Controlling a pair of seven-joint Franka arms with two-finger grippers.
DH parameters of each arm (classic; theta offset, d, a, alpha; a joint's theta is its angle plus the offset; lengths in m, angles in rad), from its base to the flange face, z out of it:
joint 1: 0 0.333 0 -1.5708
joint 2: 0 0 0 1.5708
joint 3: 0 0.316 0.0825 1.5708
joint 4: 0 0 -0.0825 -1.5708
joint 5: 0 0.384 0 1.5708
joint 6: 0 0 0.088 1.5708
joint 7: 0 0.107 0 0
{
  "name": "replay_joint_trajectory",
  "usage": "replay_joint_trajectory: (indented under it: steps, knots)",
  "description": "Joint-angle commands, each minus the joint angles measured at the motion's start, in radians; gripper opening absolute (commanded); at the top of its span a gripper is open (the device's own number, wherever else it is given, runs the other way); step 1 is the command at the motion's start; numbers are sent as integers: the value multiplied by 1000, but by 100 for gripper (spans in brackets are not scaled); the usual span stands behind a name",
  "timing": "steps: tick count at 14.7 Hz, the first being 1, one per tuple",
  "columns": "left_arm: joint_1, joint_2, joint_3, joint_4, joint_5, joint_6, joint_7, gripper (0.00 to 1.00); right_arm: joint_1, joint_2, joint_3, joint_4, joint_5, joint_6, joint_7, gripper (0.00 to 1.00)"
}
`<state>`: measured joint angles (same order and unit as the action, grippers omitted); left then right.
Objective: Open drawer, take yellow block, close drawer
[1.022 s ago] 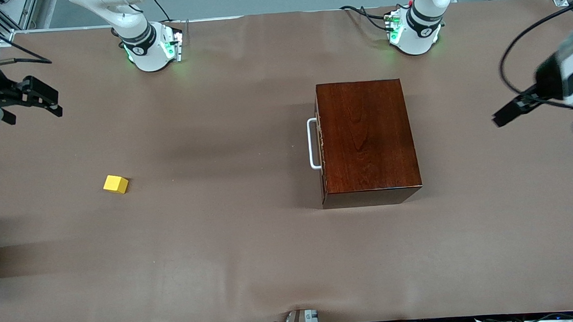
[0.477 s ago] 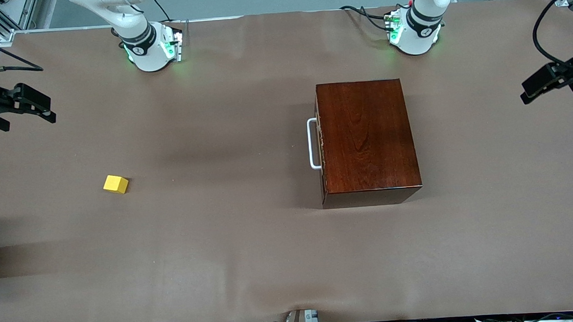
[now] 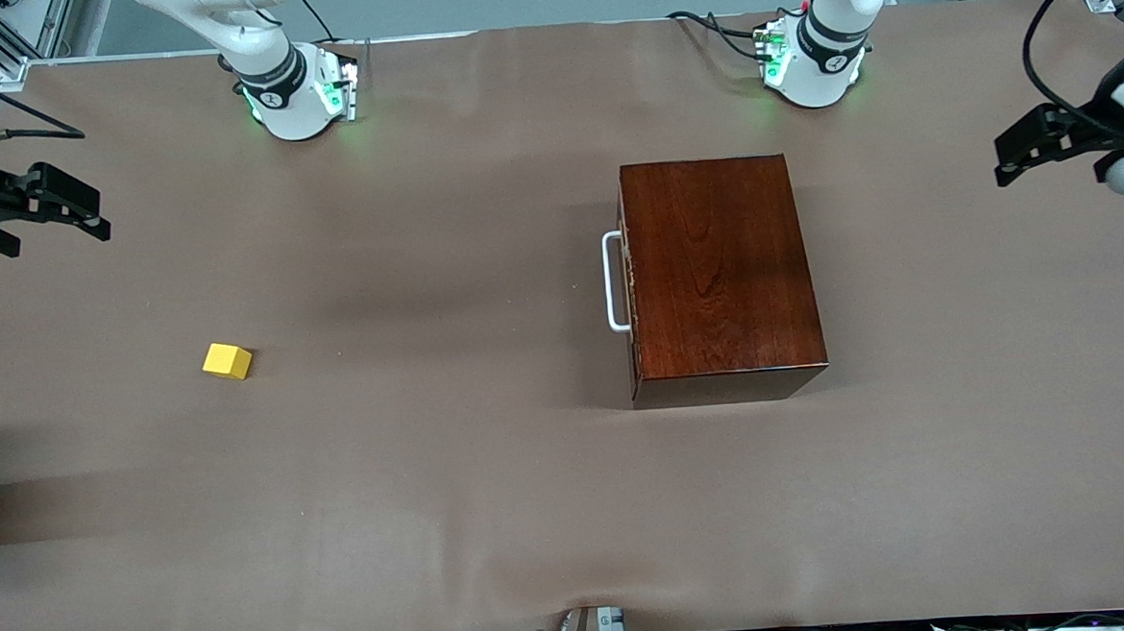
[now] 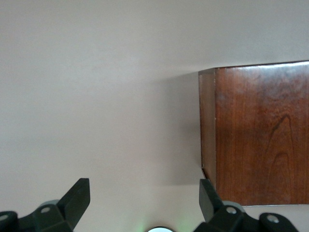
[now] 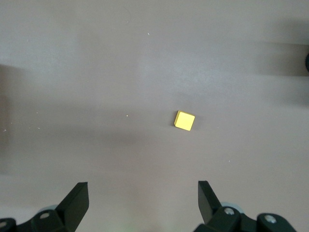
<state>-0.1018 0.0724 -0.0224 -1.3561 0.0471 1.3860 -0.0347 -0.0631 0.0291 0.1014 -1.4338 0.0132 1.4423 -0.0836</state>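
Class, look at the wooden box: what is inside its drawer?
That cannot be seen. The drawer is shut, its white handle close against the box front. The yellow block lies outside on the table.

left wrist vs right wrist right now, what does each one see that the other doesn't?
Only the left wrist view shows the dark wooden box, a corner and part of its top; the drawer's handle is out of frame. Only the right wrist view shows the yellow block, lying alone on the cloth. Both show the brown table cover and their own open, empty gripper: the left gripper and the right gripper.
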Motion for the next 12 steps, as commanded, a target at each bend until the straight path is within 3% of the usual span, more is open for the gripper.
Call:
replay_joint_trajectory:
  steps: [1, 4, 12]
  knots:
    - [8, -94, -36, -139, -16, 79, 18, 100, -6, 9, 4, 26, 13, -17, -5, 100]
    - [5, -169, -47, -271, -16, 149, 24, 100, -6, 9, 4, 26, 13, -17, -5, 100]
    - [10, -129, -39, -193, -19, 143, 18, 100, -6, 9, 4, 24, 13, -17, -5, 100]
